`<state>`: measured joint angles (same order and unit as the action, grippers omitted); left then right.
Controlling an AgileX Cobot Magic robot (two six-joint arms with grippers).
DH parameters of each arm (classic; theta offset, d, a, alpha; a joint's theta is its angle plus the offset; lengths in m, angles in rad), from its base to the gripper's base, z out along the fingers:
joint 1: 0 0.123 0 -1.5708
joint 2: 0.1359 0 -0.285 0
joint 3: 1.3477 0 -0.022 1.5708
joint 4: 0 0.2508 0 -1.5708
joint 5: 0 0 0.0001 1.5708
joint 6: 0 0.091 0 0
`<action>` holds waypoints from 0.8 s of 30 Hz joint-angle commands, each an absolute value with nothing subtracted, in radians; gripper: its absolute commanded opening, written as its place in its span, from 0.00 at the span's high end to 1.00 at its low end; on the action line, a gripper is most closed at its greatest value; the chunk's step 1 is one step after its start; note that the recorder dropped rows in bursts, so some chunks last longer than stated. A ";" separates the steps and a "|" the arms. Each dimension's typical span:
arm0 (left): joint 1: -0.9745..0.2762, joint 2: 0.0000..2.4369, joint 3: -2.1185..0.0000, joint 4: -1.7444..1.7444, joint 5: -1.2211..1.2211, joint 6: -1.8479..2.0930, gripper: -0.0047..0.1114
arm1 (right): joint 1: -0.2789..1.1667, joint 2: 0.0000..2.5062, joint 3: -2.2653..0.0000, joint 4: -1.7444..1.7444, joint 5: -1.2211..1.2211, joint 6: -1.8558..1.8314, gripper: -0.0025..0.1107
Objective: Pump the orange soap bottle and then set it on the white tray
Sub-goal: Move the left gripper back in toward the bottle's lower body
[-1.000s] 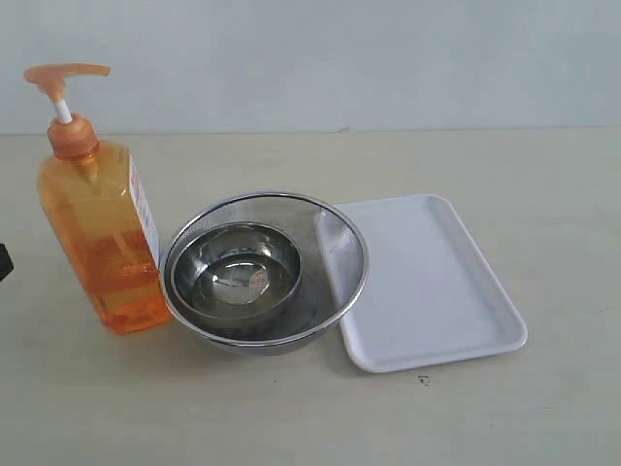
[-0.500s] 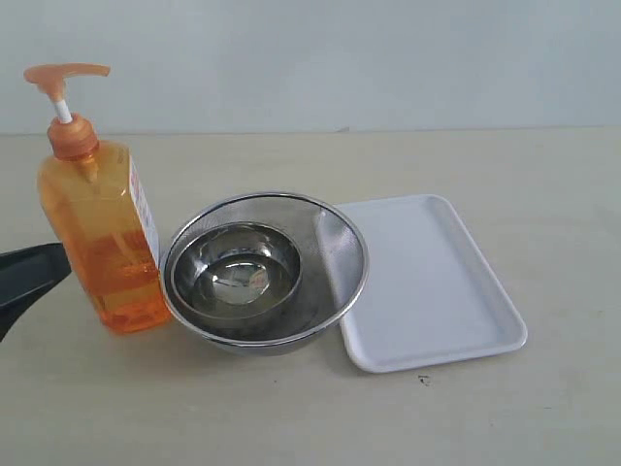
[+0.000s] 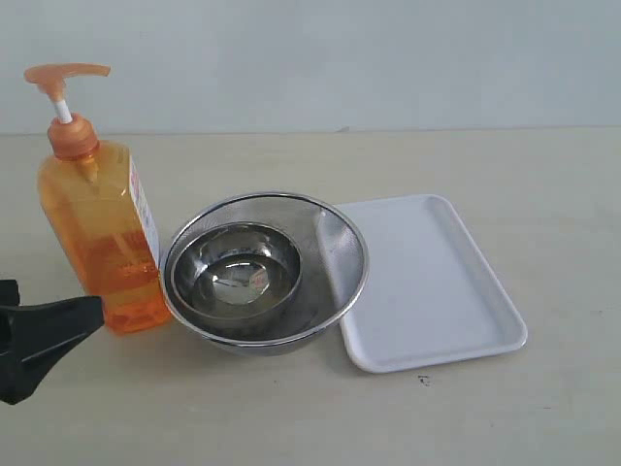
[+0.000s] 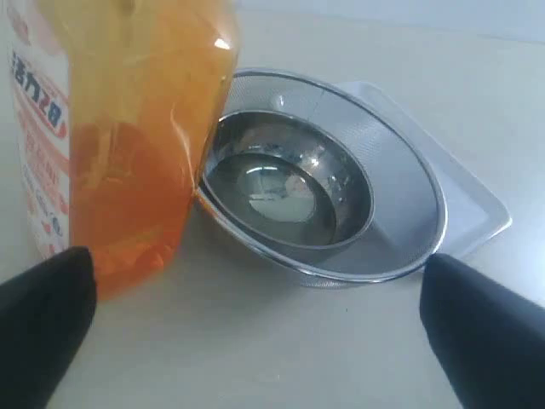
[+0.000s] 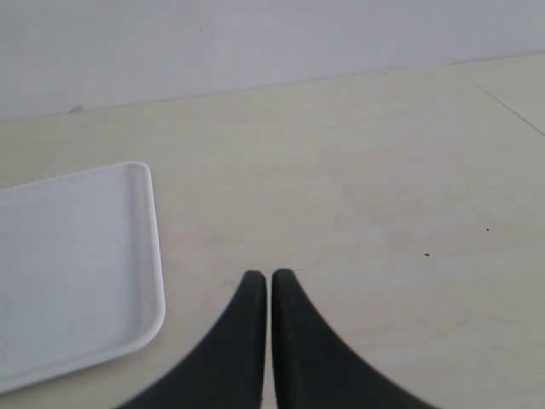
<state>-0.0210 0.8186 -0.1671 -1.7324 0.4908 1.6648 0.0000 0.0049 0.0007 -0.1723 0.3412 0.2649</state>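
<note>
The orange soap bottle (image 3: 102,233) is being left standing upright on the table (image 3: 291,417), just to the left of the steel bowl (image 3: 233,267) as the exterior camera sees it. The bowl is being cradled inside a wider mesh bowl (image 3: 340,252). The white tray (image 3: 437,291) is being left flat on the bowl's opposite side, just beside the mesh rim. The left gripper (image 4: 255,341) is being held wide apart, low before the bottle's base and the bowl, and nothing is being gripped. The right gripper (image 5: 268,277) is being held pressed together and empty over the table, past the tray's far rim from the bowl.
</note>
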 commanded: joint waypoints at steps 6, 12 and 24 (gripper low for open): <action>-0.025 0.845 -0.164 -1.744 0.609 1.679 0.14 | -0.003 0.000 0.000 -0.172 0.335 0.259 0.98; -0.025 0.845 -0.164 -1.744 0.639 1.676 0.14 | -0.003 0.000 0.000 -0.172 0.335 0.259 0.98; -0.025 0.814 -0.219 -1.277 0.559 1.070 0.14 | -0.003 0.000 0.000 -0.172 0.335 0.259 0.98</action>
<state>-0.0210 0.8398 -0.1934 -1.4128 0.5857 1.2466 0.0000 0.0049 0.0007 -0.1723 0.3412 0.2649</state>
